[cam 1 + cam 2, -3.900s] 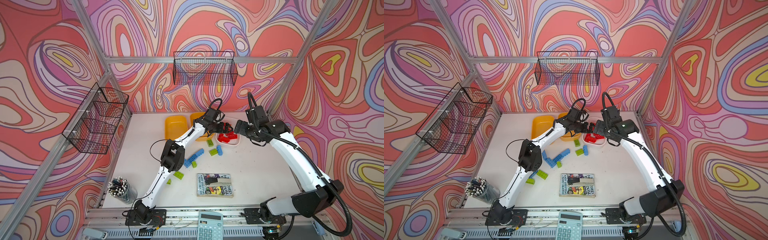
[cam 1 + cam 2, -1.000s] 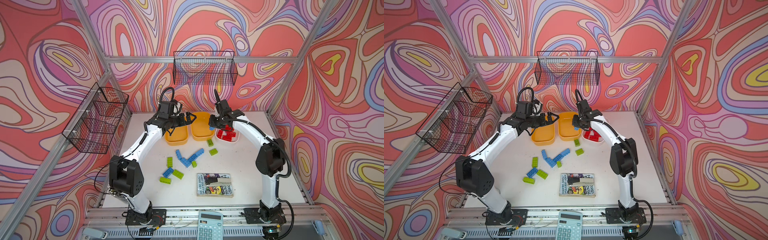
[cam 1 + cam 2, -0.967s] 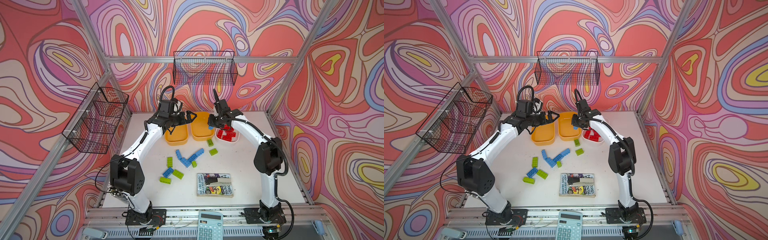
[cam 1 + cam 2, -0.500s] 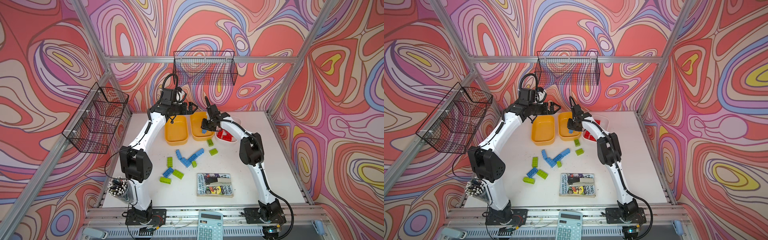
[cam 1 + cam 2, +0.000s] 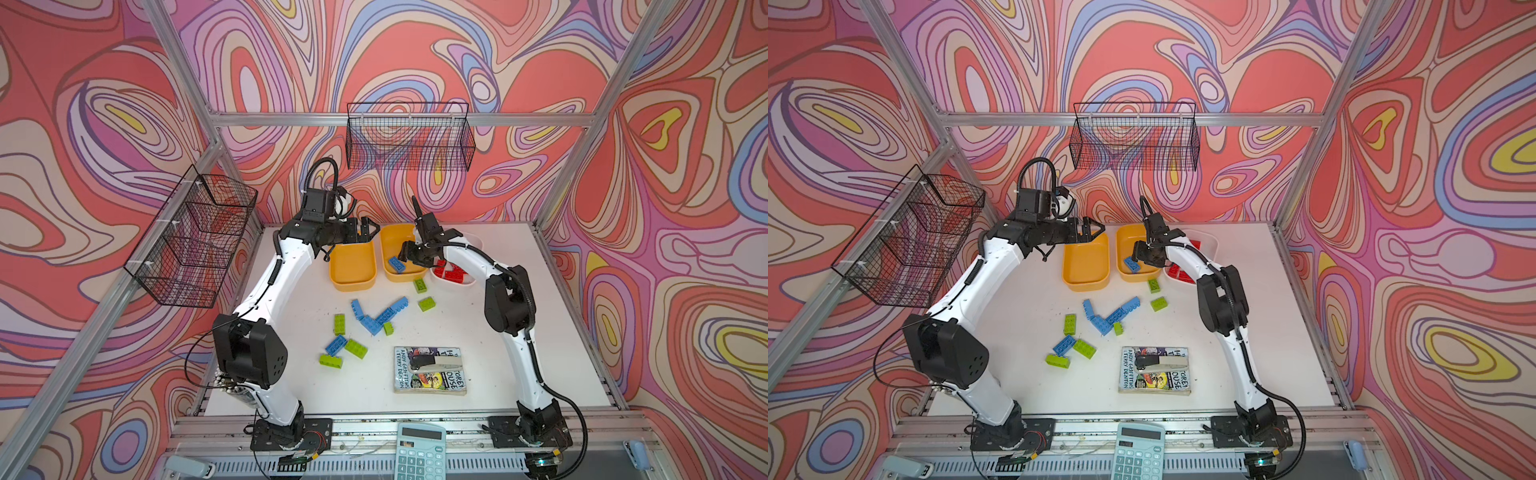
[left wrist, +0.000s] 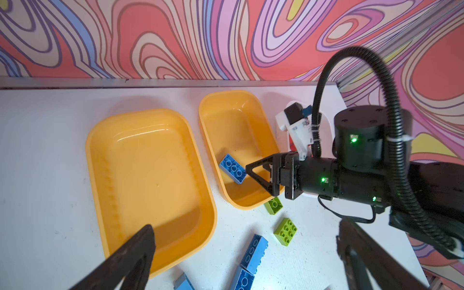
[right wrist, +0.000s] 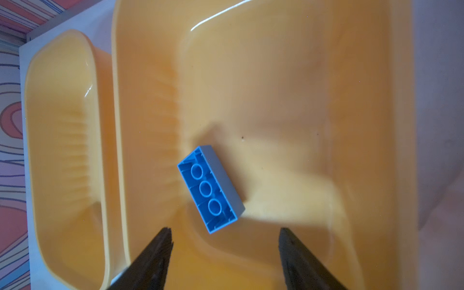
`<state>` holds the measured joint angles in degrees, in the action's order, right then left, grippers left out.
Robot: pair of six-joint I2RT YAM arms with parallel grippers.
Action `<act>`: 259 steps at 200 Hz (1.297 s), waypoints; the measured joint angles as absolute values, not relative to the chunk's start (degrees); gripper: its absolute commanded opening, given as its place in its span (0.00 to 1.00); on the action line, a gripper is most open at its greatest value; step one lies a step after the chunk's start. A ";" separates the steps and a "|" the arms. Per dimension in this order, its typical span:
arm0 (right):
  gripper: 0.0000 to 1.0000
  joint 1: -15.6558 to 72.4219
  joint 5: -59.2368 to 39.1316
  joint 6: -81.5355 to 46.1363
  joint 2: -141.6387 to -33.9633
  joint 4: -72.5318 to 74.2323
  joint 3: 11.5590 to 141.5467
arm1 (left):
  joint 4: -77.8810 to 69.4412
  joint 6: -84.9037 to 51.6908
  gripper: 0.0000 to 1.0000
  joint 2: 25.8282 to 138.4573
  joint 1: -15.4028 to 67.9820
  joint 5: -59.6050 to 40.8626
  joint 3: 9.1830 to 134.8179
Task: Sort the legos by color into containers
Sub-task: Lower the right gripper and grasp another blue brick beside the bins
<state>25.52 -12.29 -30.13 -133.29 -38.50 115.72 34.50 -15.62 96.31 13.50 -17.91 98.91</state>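
Note:
A blue lego (image 7: 211,189) lies underside up in the middle orange-yellow container (image 5: 390,237), free of any grip. My right gripper (image 7: 226,231) hangs open just above it, over that tub's near end (image 5: 405,255). My left gripper (image 5: 368,230) is open and holds nothing, raised over the back of the left orange-yellow container (image 6: 150,266), which has nothing in it. The white container (image 5: 469,282) at the right holds red legos (image 5: 451,272). Blue legos (image 5: 374,316) and green legos (image 5: 427,304) lie loose on the table in front of the tubs.
A book with a stapler on it (image 5: 430,370) lies near the front. A calculator (image 5: 419,453) sits on the front rail. Black wire baskets hang on the back wall (image 5: 409,137) and left wall (image 5: 191,241). A pen cup (image 5: 232,386) stands behind the left arm's elbow.
My right gripper has opened and the blue lego has dropped into the middle orange-yellow container. The left arm has drawn back over the left container, still open.

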 measured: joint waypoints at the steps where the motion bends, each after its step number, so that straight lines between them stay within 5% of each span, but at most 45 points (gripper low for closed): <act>1: 0.73 25.58 -12.29 -30.13 -133.16 -38.50 115.55 | 34.50 -15.62 1.00 96.16 13.50 -17.89 98.91; 125: 0.80 39.79 -6.52 -34.20 -114.67 -34.83 85.71 | 39.68 -16.64 1.00 72.40 13.50 -15.77 89.34; 259: 0.76 40.73 -1.04 -45.06 -112.36 -31.44 82.54 | 38.30 -30.33 1.00 50.63 13.50 -17.10 54.22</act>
<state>40.73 -1.04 -45.06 -112.36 -31.44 82.54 38.30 -30.33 50.63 13.50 -17.10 54.22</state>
